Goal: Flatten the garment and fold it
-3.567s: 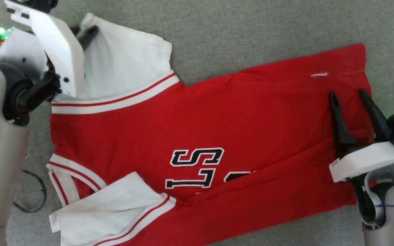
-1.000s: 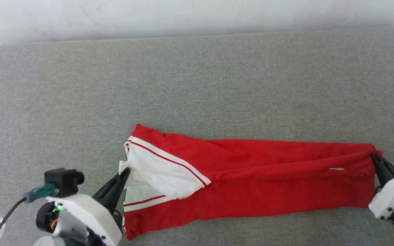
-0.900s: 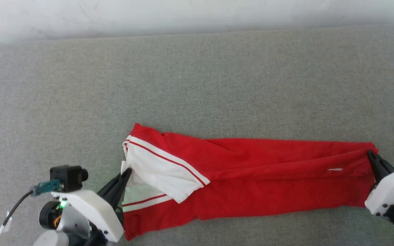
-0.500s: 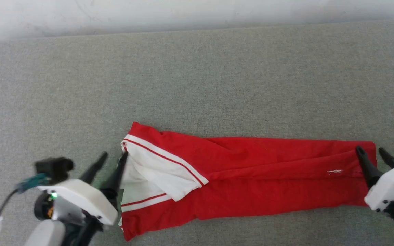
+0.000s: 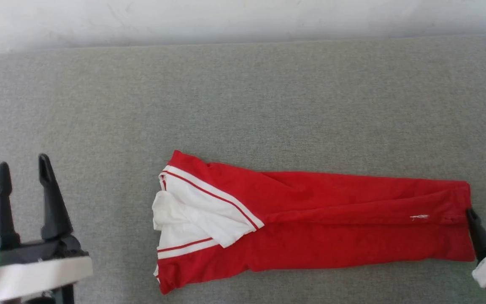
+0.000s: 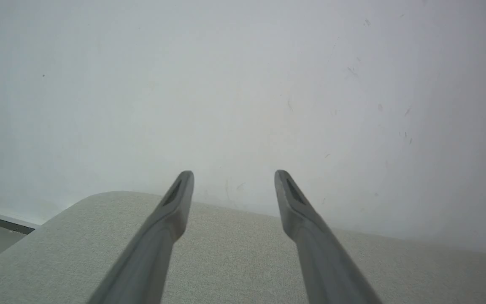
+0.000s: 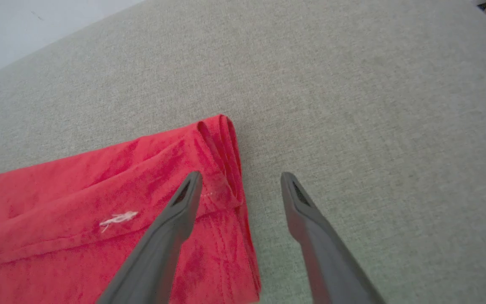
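The garment, red with a white sleeve and striped trim at its left end, lies folded into a long band on the grey cushion. Its block characters are hidden. My left gripper stands open at the lower left, well away from the cloth, and in the left wrist view my left gripper points at the wall with nothing between its fingers. My right gripper is open at the garment's right end. In the right wrist view my right gripper straddles the red hem from above.
The grey cushion stretches wide behind the garment. A white wall runs along its far edge. The cushion's rounded left corner drops to a dark floor strip.
Both grippers were shut on the garment's ends and have opened and let go. The left arm has drawn away to the left. The right one has slipped back to the hem.
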Tool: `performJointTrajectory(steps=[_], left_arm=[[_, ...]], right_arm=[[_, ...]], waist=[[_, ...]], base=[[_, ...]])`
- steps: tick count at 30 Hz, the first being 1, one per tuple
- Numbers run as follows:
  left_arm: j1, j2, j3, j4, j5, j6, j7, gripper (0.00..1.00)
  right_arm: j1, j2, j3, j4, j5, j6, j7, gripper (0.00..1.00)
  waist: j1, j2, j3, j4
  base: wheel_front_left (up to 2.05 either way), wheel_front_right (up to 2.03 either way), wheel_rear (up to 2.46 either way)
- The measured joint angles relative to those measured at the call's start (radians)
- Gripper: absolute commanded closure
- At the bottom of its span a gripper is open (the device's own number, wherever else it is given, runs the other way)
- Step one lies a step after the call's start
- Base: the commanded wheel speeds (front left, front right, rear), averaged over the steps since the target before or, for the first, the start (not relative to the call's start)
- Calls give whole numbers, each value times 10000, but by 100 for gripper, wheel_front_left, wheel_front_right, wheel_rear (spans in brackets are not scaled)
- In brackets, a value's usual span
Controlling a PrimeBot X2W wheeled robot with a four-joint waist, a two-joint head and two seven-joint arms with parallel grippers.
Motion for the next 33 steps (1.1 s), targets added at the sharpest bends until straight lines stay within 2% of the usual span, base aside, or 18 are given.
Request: performJointTrajectory(steps=[4, 8, 9, 10, 11, 20, 28, 31, 33], left_arm=[[312, -878, 142, -15, 771, -393, 2, 0], [333, -1337, 299, 165, 1032, -834, 2, 0], [333, -1386, 337, 219, 1104, -930, 2, 0], [331, -1442, 393, 247, 1189, -1024, 2, 0], [329, -1488, 456, 276, 1250, -1091, 2, 0], [303, -1733, 963, 598, 1636, -1484, 2, 0], [356, -1829, 974, 965, 2044, -1590, 0, 0], [519, -1837, 984, 1103, 2184, -1599, 2, 0], [679, -1845, 988, 1206, 2255, -1599, 2, 0]], right_arm=[[-47, 109, -54, 550, -146, 0, 171, 0], [-175, 194, -146, 1091, -257, 0, 433, 0], [-249, 192, -174, 1135, -259, 0, 485, 52], [-335, 198, -215, 1189, -259, 0, 543, 71], [-406, 207, -222, 1233, -259, 0, 619, 100], [-802, 305, -673, 1168, -587, 13, 677, 100], [-827, -771, -2288, 702, -1331, 12, 865, 100], [-672, -972, -2186, 525, -1333, 4, 970, 100], [-548, -943, -1712, 303, -1306, 2, 1047, 100]], waist=[[0, 0, 51, 193], [0, 0, 128, 406], [-1, 0, 154, 449], [-1, 0, 185, 486], [0, 0, 212, 516], [1, 0, 75, 533], [0, 1, -444, 437], [0, 0, -663, 425], [-1, 0, -814, 412]], base=[[0, 0, 0], [0, 0, 0], [0, 0, 0], [0, 0, 0], [0, 0, 0], [0, 0, 0], [0, 0, 0], [0, 0, 0], [0, 0, 0]])
